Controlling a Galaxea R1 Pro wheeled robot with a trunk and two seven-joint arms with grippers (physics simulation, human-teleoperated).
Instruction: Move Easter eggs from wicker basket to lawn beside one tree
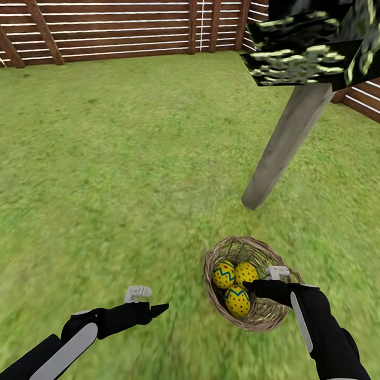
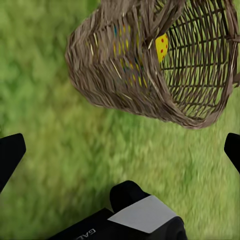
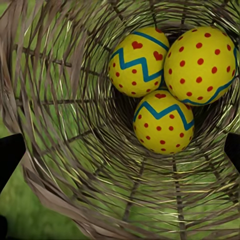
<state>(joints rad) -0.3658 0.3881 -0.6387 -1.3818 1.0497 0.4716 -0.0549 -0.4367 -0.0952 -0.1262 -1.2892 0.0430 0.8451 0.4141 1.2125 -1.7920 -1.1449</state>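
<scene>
Wicker basket [image 1: 251, 284] sits on the lawn [image 1: 130, 171], just near the foot of the tree [image 1: 285, 144], w/ all 3 eggs still inside: none out yet. Eggs are clustered touching each other: the egg w/ hearts [image 3: 137, 61], the dotted egg [image 3: 202, 65], and the front egg [image 3: 162, 122].

Right pincer [image 1: 262, 287] is over the basket's near-right rim, pointing in at the eggs. In the right wrist view its tips [image 3: 10, 155] sit wide apart at the frame edges, nothing between them, so spread wide & empty. Left pincer [image 1: 153, 309] hovers over bare grass well left of the basket; tips also far apart in the left wrist view, holding nothing.

Risks from here:
- eggs packed tight → closing on one prob nudges the other 2, or a finger jams between them & grip lands off-centre; round smooth shell could squirt out.
- fingers catching the ragged rim/woven wall on the way in → basket is light, may tip or drag, spilling eggs.
- basket sits level now; a push could tilt it.
- lifting w/ a weak pinch → egg drops & rolls on grass, maybe away from the trunk.
</scene>
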